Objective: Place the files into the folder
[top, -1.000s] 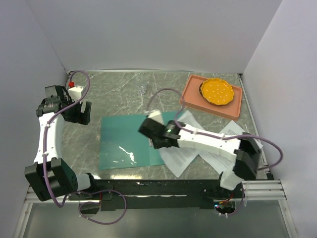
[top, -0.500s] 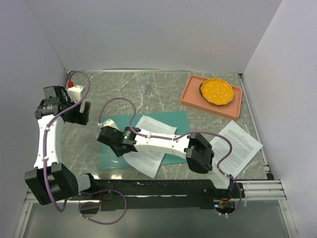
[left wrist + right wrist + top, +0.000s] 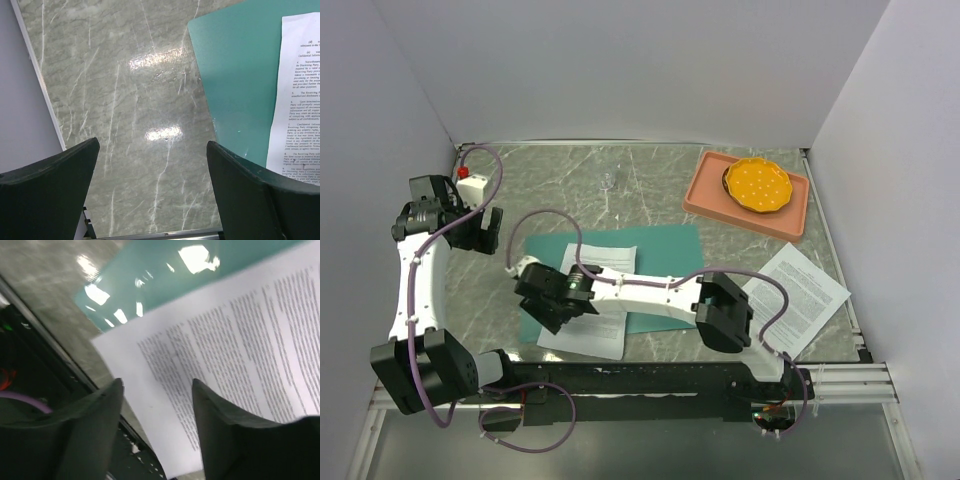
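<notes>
Left hand (image 3: 485, 228) noted near the counter's (image 3: 550, 170) left edge, towards the far left corner, held above bare marbled surface. Its fingers (image 3: 55, 175) are seen spread wide in the wrist view, with nothing between them.

Folder (image 3: 665, 250) observed flat on the counter, left of centre and closer to the near edge; its teal corner (image 3: 235, 65) shows in the left wrist view, apart from the left hand.

One sheet (image 3: 592, 338) is laid on the folder's left part, printed side up. Its far end rests on the teal surface and its near end projects past the folder's near edge, towards the counter's near edge. Whether it is tucked under any clip or pocket cannot be told.

Right hand (image 3: 548, 300) is found low over this sheet, the arm stretched across from the right. Its fingers (image 3: 95, 425) are parted, and the printed page (image 3: 240, 345) is seen flat between and beyond them; the sheet is not pinched.

Second sheet (image 3: 798, 292) lies slantwise on the counter near the right edge, well apart from the folder.

Salmon-pink tray (image 3: 705, 192) recorded at the far right corner, carrying an orange dish (image 3: 758, 185).
</notes>
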